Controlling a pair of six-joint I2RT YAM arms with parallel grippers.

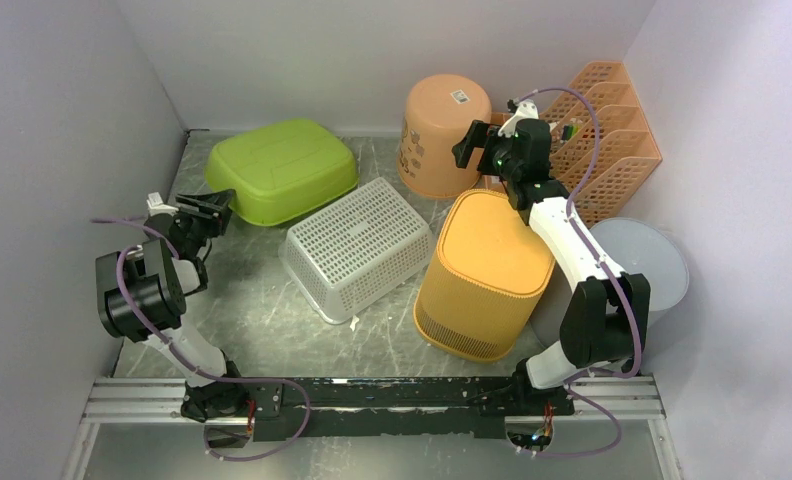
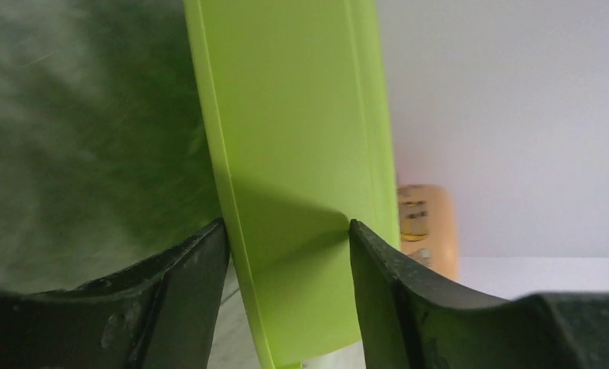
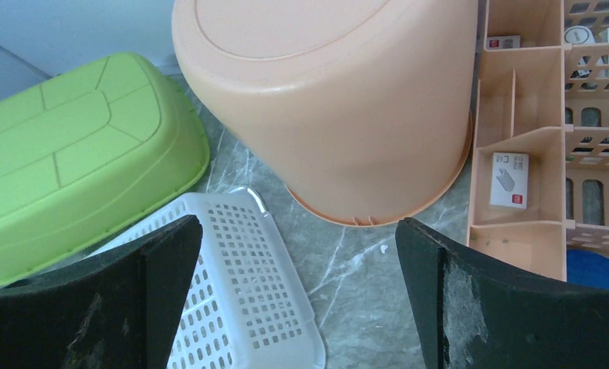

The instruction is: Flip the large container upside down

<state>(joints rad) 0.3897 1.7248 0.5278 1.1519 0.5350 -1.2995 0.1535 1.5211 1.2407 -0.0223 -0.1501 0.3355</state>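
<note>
A lime green basin [image 1: 282,168] lies bottom up at the back left. My left gripper [image 1: 212,205] is at its left edge. In the left wrist view the jaws [image 2: 286,227] are open and stand on either side of the green rim [image 2: 301,154]; I cannot tell whether they press on it. A peach bucket [image 1: 442,135] stands bottom up at the back. My right gripper [image 1: 467,145] hovers open and empty just right of it; in the right wrist view [image 3: 297,223] the bucket [image 3: 332,100] lies ahead of the fingers.
A white perforated basket [image 1: 357,248] and an orange slotted bin [image 1: 484,275] lie bottom up mid-table. A peach desk organiser [image 1: 612,140] stands at the back right. A grey round tub [image 1: 647,260] sits behind the right arm. Walls close in on three sides.
</note>
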